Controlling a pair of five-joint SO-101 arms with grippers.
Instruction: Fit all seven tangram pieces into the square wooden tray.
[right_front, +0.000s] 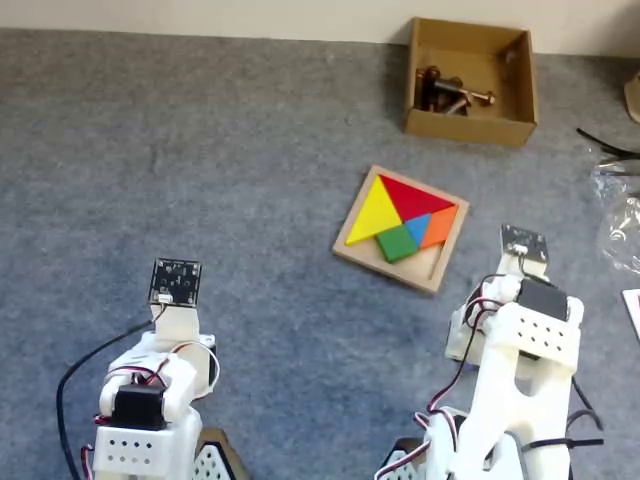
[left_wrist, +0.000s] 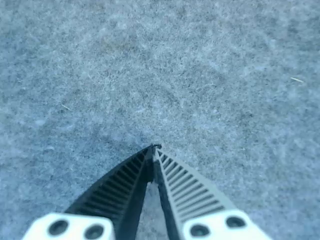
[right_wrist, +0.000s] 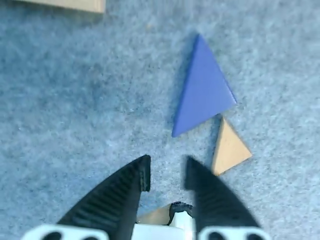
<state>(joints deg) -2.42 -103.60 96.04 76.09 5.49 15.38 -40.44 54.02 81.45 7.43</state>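
Note:
The square wooden tray (right_front: 443, 254) lies mid-table holding a yellow triangle (right_front: 372, 212), a red triangle (right_front: 418, 200), a green square (right_front: 397, 241), a small blue piece (right_front: 417, 228) and an orange piece (right_front: 438, 228). A blue triangle (right_wrist: 202, 92) and a smaller tan triangle (right_wrist: 229, 148) lie loose on the carpet. My right gripper (right_wrist: 166, 172) hovers open just short of them, holding nothing. An edge of the tray (right_wrist: 75, 4) lies beyond. My left gripper (left_wrist: 152, 148) is shut and empty over bare carpet at the near left.
A cardboard box (right_front: 470, 85) with small metal and wooden parts stands behind the tray. Clear plastic and cables (right_front: 620, 225) lie at the right edge. Grey carpet (right_front: 200, 150) covers the table.

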